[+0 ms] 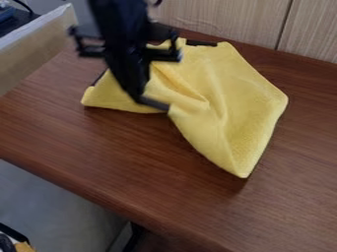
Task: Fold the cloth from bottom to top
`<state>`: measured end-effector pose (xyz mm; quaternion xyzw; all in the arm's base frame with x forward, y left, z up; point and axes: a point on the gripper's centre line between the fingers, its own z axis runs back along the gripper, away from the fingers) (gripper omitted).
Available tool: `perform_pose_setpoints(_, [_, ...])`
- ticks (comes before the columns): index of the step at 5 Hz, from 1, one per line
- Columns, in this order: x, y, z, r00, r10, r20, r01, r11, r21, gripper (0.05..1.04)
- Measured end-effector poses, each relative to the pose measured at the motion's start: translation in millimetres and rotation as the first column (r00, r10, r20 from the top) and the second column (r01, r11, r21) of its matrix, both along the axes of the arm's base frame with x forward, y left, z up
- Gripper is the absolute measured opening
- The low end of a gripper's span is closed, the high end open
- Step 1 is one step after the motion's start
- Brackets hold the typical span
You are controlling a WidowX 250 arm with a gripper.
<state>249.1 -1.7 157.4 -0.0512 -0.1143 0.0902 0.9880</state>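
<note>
Yellow cloth (230, 108) creased on brown table (99, 147)

Camera view: cloth lies mid-table, a corner pointing to the near side. Black gripper (152, 102) hangs at its left part, by the near edge; open or closed, can't tell.

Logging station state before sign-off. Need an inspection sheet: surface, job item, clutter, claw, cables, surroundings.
Surface: brown wood-grain table.
Job item: yellow cloth, creased, one corner pointing to the near side; fold not neatly completed.
Clutter: short black strip at the cloth's far edge, purpose unclear; partly seen dark item at upper left, off the table.
Claw: black claw down at the cloth's near-left edge; grip on it cannot be confirmed.
Cables: thin dark cable-like line, upper left corner.
Surroundings: light wood panel behind; tan board or box side at left.
</note>
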Motion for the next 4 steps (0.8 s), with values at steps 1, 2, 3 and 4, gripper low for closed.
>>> perform_pose_setpoints(1, [35.9, -3.5, 3.6, 1.0, 0.006, 0.011, -0.006, 1.0, -0.026, 0.063])
perform_pose_setpoints(2, [64.9, -14.6, -8.9, 1.0, 0.004, -0.013, -0.004, 0.999, -0.044, 0.063])
perform_pose_setpoints(3, [84.3, -17.7, -27.9, 0.999, 0.015, -0.051, -0.018, 0.999, -0.049, 0.063])
perform_pose_setpoints(4, [98.0, -19.7, -46.8, 0.996, 0.015, -0.089, -0.019, 0.999, -0.045, 0.085])
